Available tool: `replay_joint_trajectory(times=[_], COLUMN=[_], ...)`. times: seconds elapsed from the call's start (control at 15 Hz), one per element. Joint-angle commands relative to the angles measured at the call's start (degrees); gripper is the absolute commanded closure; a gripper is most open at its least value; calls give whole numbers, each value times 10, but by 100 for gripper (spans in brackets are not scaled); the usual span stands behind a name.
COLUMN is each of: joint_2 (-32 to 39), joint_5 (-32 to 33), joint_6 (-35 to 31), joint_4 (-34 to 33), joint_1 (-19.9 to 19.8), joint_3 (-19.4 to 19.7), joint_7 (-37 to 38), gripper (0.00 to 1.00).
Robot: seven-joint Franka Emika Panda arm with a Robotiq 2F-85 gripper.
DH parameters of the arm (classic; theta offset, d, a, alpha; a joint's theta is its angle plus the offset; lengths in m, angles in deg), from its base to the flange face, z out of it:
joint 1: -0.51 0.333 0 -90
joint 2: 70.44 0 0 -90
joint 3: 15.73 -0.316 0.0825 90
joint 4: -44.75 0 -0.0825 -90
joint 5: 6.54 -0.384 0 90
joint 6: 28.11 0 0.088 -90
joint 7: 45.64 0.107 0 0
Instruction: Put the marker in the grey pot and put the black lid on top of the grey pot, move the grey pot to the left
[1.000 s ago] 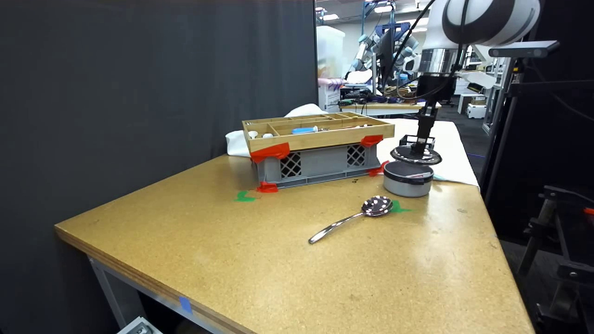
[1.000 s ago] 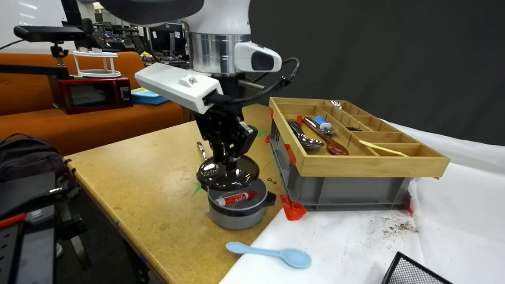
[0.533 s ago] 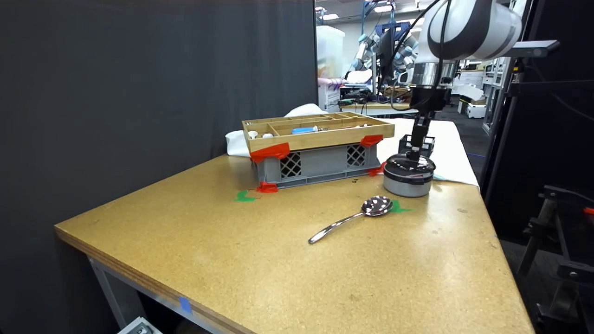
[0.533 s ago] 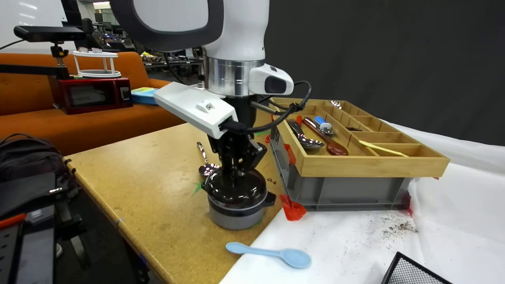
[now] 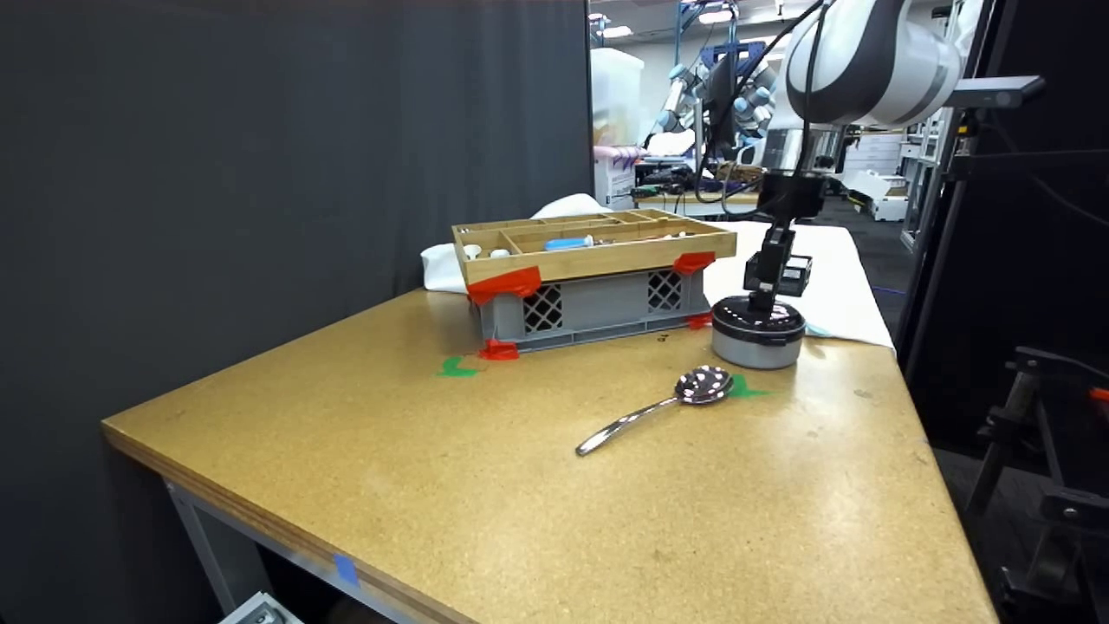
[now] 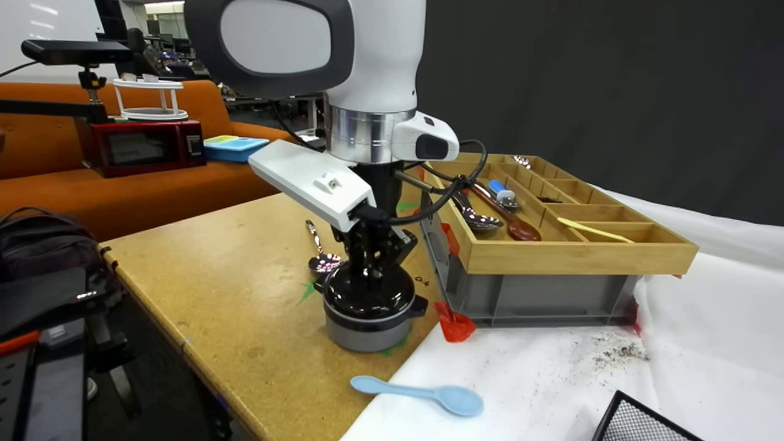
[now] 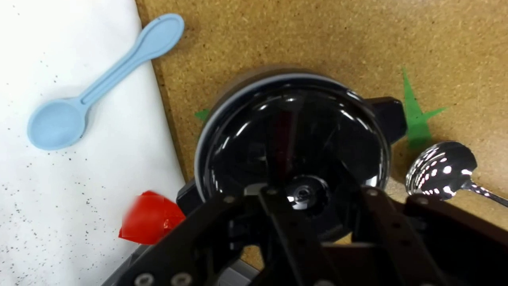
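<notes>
The grey pot point(image 5: 755, 354) stands on the wooden table and also shows in the other exterior view point(image 6: 367, 340) and the wrist view point(image 7: 391, 117). The black lid point(image 6: 343, 297) sits on its top; it also shows in the wrist view point(image 7: 246, 155). My gripper point(image 7: 304, 196) is low over the lid, its fingers closed on the centre knob. In both exterior views my gripper point(image 5: 762, 303) point(image 6: 369, 272) points down at the lid. The marker is hidden; a dark red streak on the lid may be it or a reflection.
A metal spoon point(image 5: 703, 386) lies close to the pot. A blue spoon point(image 6: 456, 401) lies at the white sheet's edge. The grey crate point(image 5: 598, 308) with a wooden tray point(image 5: 606, 256) of utensils stands beside the pot. A black mesh box point(image 6: 640, 422) is on the white sheet.
The lid, held above the open pot with the red marker visible inside, has been lowered onto the pot. My gripper has come down with it. The pot has shifted slightly. The fingers have not opened.
</notes>
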Motion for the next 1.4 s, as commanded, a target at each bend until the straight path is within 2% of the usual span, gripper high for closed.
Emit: replay_joint_trajectory(times=[0.0, 0.4, 0.93, 1.0, 1.07, 1.33], joint_2=[13, 3, -2, -2, -3, -19], joint_5=[-6, 30, 135, 141, 144, 122], joint_6=[-15, -14, 1, 3, 4, 18], joint_4=[-5, 5, 4, 3, 4, 16], joint_1=[-16, 2, 35, 37, 38, 26], joint_3=[-18, 1, 36, 37, 37, 16], joint_7=[-8, 31, 132, 137, 140, 118], gripper=[91, 91, 91, 43, 40, 14])
